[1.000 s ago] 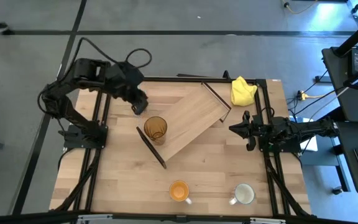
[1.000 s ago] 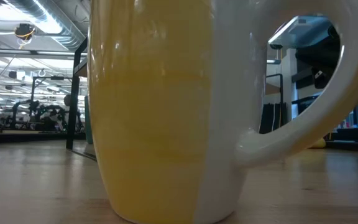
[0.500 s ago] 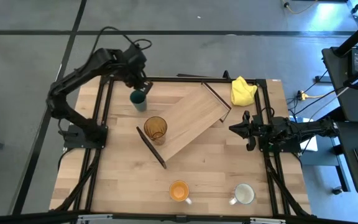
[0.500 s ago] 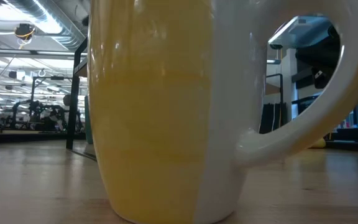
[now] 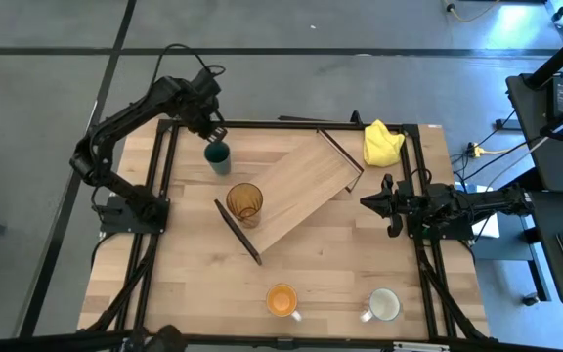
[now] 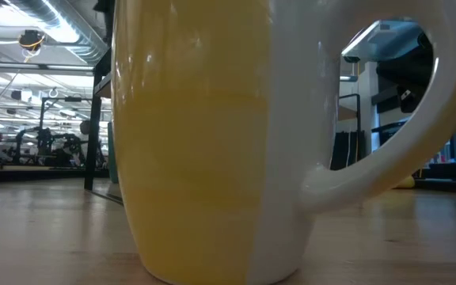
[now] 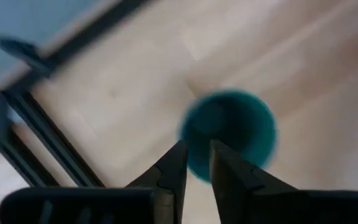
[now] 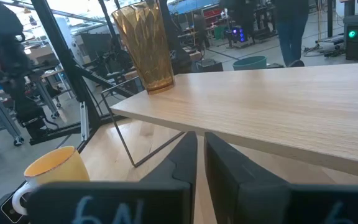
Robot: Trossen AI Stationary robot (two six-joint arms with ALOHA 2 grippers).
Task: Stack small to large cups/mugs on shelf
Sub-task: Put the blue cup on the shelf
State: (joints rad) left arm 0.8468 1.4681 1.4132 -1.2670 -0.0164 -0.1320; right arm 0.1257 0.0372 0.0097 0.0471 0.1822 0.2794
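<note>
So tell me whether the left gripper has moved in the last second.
Yes. The left gripper has pulled back from beside the amber tumbler toward the table's far edge, above the teal cup.

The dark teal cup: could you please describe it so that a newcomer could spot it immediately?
Start at the shelf, the long light-wood board lying slantwise on the table. Just off its far left edge, near the table's back rail, stands the dark teal cup, directly below the left gripper. It alone is teal and handleless; the nearby tumbler is amber glass.
</note>
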